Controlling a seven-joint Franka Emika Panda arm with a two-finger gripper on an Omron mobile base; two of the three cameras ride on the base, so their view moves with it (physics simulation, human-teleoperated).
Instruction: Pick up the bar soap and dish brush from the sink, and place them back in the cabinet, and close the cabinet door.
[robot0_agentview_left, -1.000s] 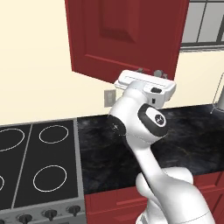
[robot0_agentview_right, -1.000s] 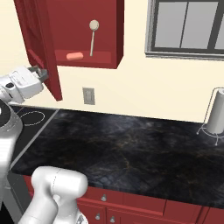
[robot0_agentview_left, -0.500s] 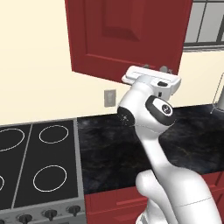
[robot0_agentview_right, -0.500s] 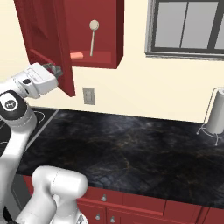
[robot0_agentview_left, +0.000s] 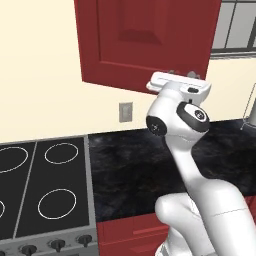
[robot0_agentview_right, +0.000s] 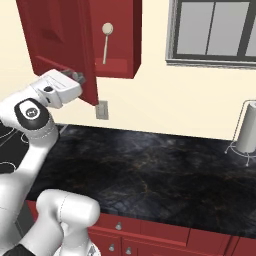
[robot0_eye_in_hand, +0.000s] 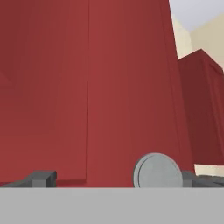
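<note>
Change: cabinet door (robot0_agentview_right: 60, 37) has swung further shut, the gripper (robot0_agentview_right: 77, 77) staying against its lower edge.
Gripper: fingers spread wide, grasping nothing, door knob (robot0_eye_in_hand: 157, 172) between them.
Dish brush (robot0_agentview_right: 106, 40): upright inside the cabinet (robot0_agentview_right: 125, 35).
Bar soap: hidden behind the door.
Tabletop (robot0_agentview_right: 150, 170): black stone.

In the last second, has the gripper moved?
Yes. The gripper moved right toward the cabinet door, judged against the wall outlet.
</note>
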